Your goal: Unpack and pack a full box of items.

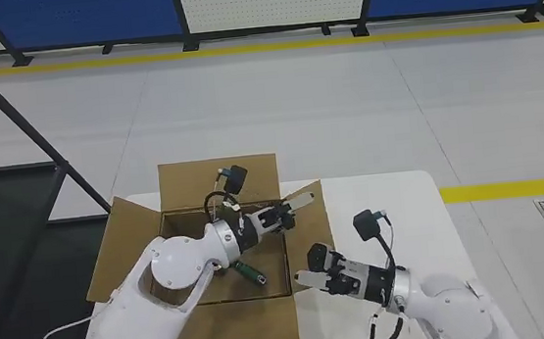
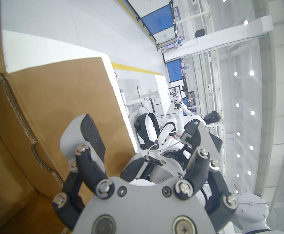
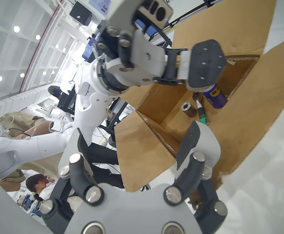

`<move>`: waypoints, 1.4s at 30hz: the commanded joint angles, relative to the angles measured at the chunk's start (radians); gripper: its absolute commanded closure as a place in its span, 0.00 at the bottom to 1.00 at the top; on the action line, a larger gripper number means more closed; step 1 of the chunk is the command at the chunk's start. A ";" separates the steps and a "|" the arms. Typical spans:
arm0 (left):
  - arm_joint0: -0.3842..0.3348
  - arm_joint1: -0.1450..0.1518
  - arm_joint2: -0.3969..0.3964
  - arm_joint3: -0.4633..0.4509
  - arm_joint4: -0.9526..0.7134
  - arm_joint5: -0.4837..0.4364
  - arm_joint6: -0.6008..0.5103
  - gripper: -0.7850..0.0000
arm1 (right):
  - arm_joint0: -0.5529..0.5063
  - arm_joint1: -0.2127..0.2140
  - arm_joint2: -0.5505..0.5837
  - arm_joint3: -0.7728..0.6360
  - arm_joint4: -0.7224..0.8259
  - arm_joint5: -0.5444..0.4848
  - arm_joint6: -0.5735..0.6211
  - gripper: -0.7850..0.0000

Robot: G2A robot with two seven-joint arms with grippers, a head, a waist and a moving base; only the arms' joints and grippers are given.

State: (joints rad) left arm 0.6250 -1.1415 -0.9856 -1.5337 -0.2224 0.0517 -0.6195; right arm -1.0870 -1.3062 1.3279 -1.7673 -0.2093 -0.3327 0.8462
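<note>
An open cardboard box stands on the white table with its flaps spread. Inside lie a blue spray can, a small metal cylinder and a green-handled tool, whose green handle also shows from above. My left gripper hovers open over the box's right side, holding nothing; its fingers are above the right flap. My right gripper is open and empty just outside the right flap, facing the box. From the left wrist, my left gripper looks past the flap.
Bare tabletop lies to the right of the box, under the right arm. A black metal frame stands at the left beside the table. Blue partition panels and a yellow floor line run along the back.
</note>
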 commanded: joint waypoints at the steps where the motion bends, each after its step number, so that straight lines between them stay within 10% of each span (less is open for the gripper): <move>1: 0.049 0.018 -0.080 -0.050 0.011 -0.010 0.008 0.00 | -0.004 0.003 0.004 0.006 -0.004 0.012 0.002 0.00; 18: 0.616 0.109 -0.785 -0.440 -0.018 -0.096 0.016 0.00 | -0.015 0.022 -0.017 -0.014 -0.039 0.103 0.006 0.00; 42: 1.117 0.081 -1.298 -0.458 -0.268 -0.307 -0.025 0.00 | 0.407 -0.061 -0.401 0.178 -0.058 0.275 -0.111 0.00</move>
State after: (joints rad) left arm 1.7272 -1.0588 -2.2760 -1.9938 -0.4822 -0.2515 -0.6313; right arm -0.6778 -1.3677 0.9253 -1.5872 -0.2667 -0.0568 0.7341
